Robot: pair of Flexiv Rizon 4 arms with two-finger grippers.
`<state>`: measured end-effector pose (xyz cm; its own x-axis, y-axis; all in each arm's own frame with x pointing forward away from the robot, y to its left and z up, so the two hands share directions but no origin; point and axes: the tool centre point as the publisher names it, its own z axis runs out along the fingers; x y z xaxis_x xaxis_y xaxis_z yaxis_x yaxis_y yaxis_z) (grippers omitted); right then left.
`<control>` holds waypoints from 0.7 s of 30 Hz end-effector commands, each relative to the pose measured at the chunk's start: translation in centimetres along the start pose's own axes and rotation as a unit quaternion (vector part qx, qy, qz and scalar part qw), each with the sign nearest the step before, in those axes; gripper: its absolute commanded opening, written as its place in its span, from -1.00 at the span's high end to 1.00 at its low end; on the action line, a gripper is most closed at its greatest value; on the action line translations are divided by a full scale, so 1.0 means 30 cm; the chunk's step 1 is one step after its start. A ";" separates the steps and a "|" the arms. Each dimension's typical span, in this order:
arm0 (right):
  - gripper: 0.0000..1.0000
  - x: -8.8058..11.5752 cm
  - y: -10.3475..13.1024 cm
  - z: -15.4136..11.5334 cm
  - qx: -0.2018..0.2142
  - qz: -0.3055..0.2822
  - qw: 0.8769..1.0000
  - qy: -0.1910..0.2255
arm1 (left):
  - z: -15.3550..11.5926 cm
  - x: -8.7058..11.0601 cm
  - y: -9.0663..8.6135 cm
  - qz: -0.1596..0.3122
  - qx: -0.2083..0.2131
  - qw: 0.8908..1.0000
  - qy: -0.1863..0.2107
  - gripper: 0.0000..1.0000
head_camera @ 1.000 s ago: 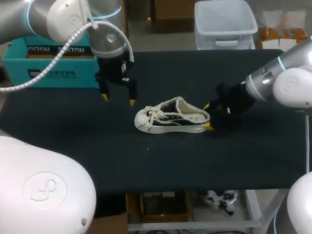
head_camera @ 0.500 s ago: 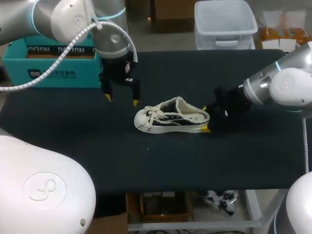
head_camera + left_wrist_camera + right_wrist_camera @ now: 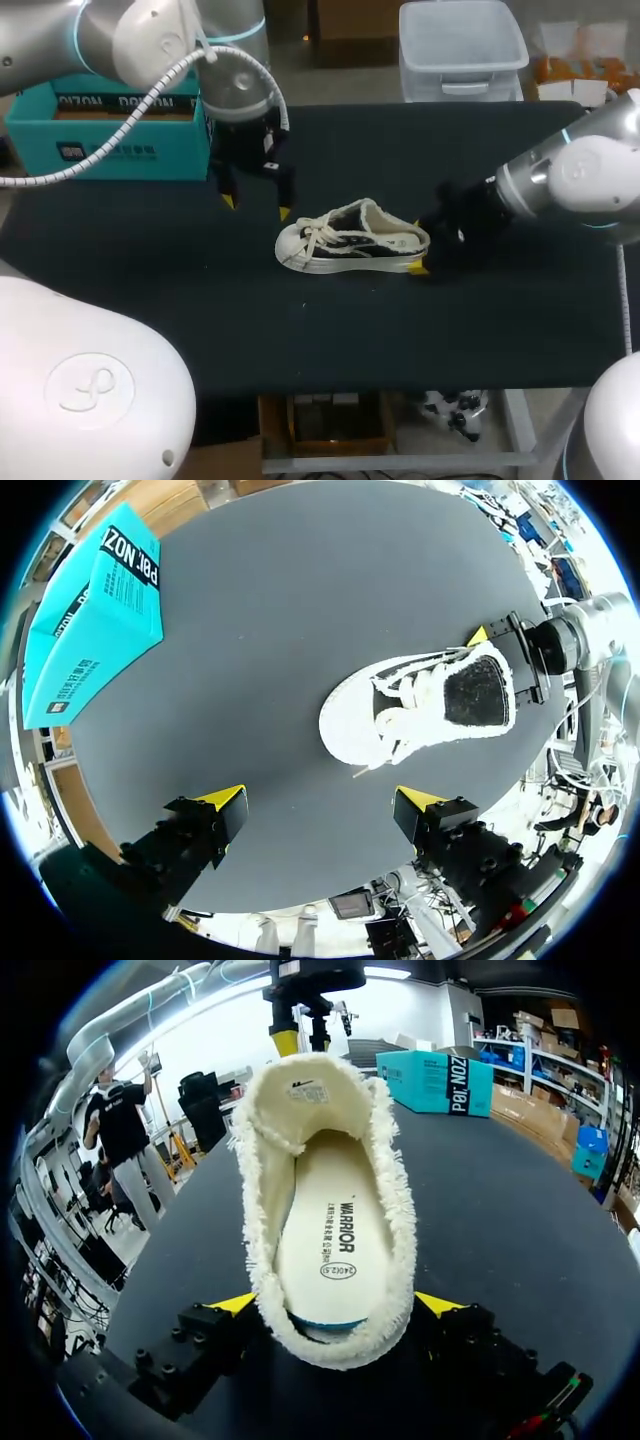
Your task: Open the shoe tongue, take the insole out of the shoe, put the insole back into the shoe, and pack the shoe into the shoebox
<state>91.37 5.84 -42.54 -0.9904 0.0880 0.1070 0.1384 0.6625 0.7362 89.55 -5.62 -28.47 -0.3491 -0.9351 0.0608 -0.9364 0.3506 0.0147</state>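
A white and black canvas shoe (image 3: 352,238) lies upright mid-table, toe to the left, laces tied. In the right wrist view its cream insole (image 3: 335,1240) lies inside, below the raised tongue (image 3: 300,1095). My right gripper (image 3: 425,243) is open at the heel, which sits between its fingers (image 3: 336,1305); I cannot tell whether they touch it. My left gripper (image 3: 257,207) hangs open and empty above the table, just behind and left of the toe. Its wrist view looks down on the shoe (image 3: 430,705) ahead of the gripper (image 3: 322,800). The teal shoebox (image 3: 110,125) stands at the back left.
The black tabletop (image 3: 330,330) stretches bare in front of the shoe. The shoebox (image 3: 85,620) sits at the table's far left edge, well apart from the shoe, with bare cloth between them.
My left gripper has drifted right and a little nearer to the shoe's toe. My right gripper has edged in at the heel. The shoe has not moved.
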 end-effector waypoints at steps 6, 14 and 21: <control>-1.00 -0.010 -0.025 0.053 -0.017 0.000 1.000 0.007 | 0.003 0.007 -0.004 0.001 -0.001 1.000 0.000 -1.00; -1.00 -0.005 -0.005 0.048 -0.022 -0.005 1.000 0.003 | 0.010 0.016 -0.004 0.000 -0.001 1.000 -0.001 -1.00; -1.00 0.005 0.004 0.059 -0.021 -0.009 1.000 0.004 | 0.017 0.019 -0.010 -0.001 -0.002 1.000 0.002 -1.00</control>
<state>91.32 6.91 -43.03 -0.9925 0.0688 0.1007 0.1214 0.6345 0.7633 89.53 -6.15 -28.73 -0.3491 -0.9349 0.0643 -0.9362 0.3509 0.0192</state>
